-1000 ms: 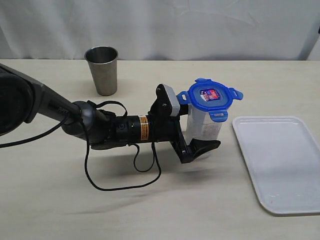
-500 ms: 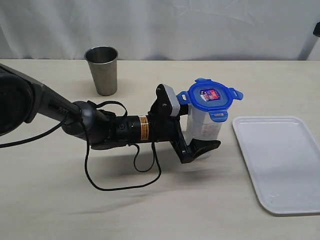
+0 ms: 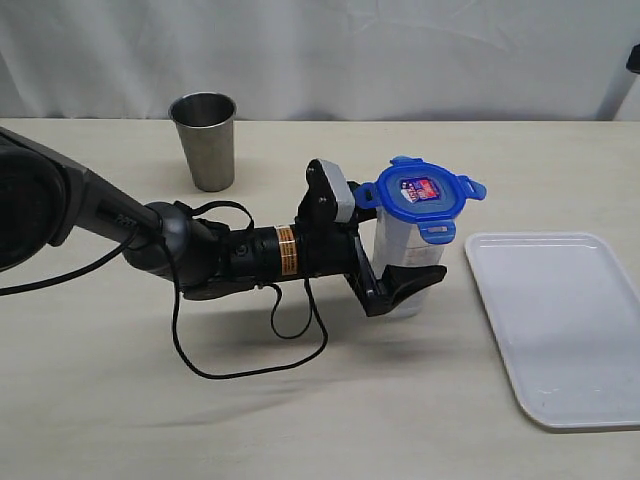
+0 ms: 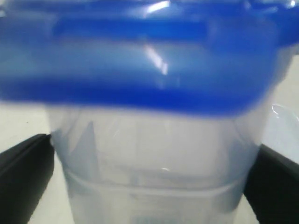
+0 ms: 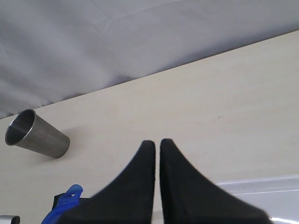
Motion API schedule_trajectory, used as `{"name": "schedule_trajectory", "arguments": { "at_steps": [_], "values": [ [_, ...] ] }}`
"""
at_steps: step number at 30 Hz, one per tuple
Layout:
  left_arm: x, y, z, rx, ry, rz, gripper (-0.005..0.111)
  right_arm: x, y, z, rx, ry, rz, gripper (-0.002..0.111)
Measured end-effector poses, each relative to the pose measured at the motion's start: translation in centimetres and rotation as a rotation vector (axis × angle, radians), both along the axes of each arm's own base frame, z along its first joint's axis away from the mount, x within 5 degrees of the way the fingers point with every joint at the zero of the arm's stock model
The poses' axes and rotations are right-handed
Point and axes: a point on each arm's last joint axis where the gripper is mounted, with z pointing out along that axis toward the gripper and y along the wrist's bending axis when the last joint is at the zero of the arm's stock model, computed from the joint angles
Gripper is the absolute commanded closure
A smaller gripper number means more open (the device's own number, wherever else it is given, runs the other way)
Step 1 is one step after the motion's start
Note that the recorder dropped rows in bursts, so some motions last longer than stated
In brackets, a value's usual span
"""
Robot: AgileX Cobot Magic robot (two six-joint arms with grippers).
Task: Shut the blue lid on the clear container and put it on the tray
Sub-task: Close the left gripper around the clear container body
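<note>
In the exterior view the left arm [image 3: 200,250] reaches in low from the left. Its jaws stand wide, one on each side of the container [image 3: 408,245]. The container is upright on the counter [image 3: 330,400], near the tray [image 3: 560,330] but not on it. The lid [image 3: 420,195] sits on top of the container. A steel cup [image 3: 205,140] stands well behind.

In the left wrist view the lid [image 4: 140,56] is close and blurred. The container [image 4: 154,163] fills the gap between the two black jaws; whether they press it I cannot tell.

In the right wrist view the right jaws are closed together with nothing between them, above the counter [image 5: 210,93]. The cup [image 5: 35,135], a bit of the lid [image 5: 65,205] and an edge of the tray [image 5: 266,196] show.
</note>
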Motion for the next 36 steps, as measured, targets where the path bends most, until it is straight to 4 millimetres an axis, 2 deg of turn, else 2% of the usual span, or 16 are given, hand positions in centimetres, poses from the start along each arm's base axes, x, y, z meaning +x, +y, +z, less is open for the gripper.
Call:
{"name": "schedule_trajectory", "arguments": {
  "at_steps": [8, 10, 16, 23, 27, 36],
  "values": [
    [0.03, 0.02, -0.05, 0.013, -0.016, 0.002, 0.008, -0.01, 0.02, -0.01, 0.001, 0.001, 0.002, 0.104],
    [0.05, 0.03, -0.11, 0.022, -0.021, 0.004, 0.014, -0.01, 0.02, -0.01, 0.001, 0.001, 0.002, 0.104],
    [0.02, 0.03, -0.15, 0.027, -0.023, 0.000, 0.054, -0.01, 0.02, -0.01, 0.001, 0.001, 0.002, 0.104],
    [-0.06, 0.00, -0.18, 0.032, -0.026, -0.010, 0.075, -0.01, 0.02, -0.01, 0.001, 0.001, 0.002, 0.104],
    [-0.13, -0.03, -0.21, 0.036, -0.026, -0.018, 0.107, -0.01, 0.02, -0.01, 0.001, 0.001, 0.002, 0.104],
    [-0.27, -0.17, -0.12, 0.025, 0.021, -0.044, 0.107, 0.07, 0.14, 0.20, 0.043, -0.011, -0.006, 0.104]
  ]
}}
